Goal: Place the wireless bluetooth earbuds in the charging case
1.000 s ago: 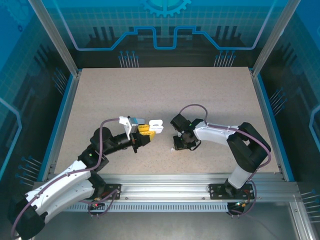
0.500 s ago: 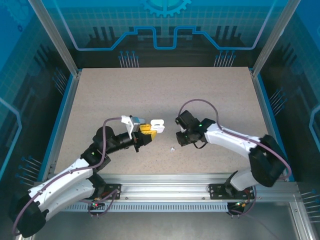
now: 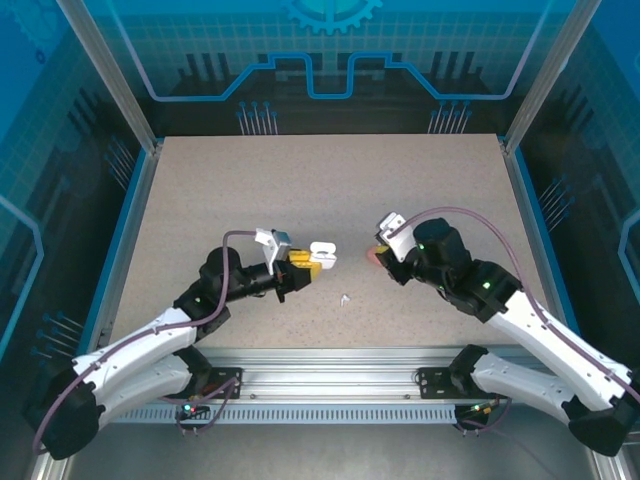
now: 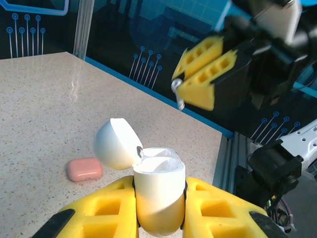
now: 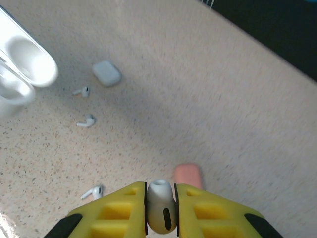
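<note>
Over tabletop [image 3: 330,190] middle, left gripper [image 4: 159,203] clamps charging case [image 4: 157,186] upright, lid open, likely presenting sockets; right gripper [image 5: 161,201] pinches white earbud [image 5: 160,218], ready for insertion.

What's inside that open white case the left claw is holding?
The charging case, clamped in the left gripper, has its lid flipped open. Only its white rim shows; the sockets below are hidden from these angles, so whether anything sits inside cannot be told.
</note>
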{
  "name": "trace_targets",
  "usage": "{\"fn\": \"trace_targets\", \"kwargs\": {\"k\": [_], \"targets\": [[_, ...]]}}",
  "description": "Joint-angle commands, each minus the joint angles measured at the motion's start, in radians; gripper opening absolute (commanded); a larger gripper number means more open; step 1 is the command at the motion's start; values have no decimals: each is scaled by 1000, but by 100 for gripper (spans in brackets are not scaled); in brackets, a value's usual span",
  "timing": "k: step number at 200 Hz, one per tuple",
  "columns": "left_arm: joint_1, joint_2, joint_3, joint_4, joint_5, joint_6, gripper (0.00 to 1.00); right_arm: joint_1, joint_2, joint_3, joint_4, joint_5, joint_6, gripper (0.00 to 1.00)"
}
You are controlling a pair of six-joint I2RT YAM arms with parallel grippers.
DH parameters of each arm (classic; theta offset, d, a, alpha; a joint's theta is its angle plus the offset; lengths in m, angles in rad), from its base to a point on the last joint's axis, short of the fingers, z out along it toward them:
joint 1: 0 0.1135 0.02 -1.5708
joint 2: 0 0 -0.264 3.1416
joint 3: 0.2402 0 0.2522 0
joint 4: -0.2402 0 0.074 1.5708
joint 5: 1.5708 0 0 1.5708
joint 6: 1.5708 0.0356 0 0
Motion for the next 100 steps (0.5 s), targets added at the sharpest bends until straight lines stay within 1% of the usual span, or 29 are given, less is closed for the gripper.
{"fn": "trace_targets", "kwargs": {"k": [1,54,100], "targets": [[-9,19,47,71,59,-26,3,41,-19,62,26,9,-193,18],[-11,69,66,131,123,-59,3,173,31,147,34,92,-365,18],[-12,75,72,131,132,-53,3,275,100,188,-2,159,-443,18]]}}
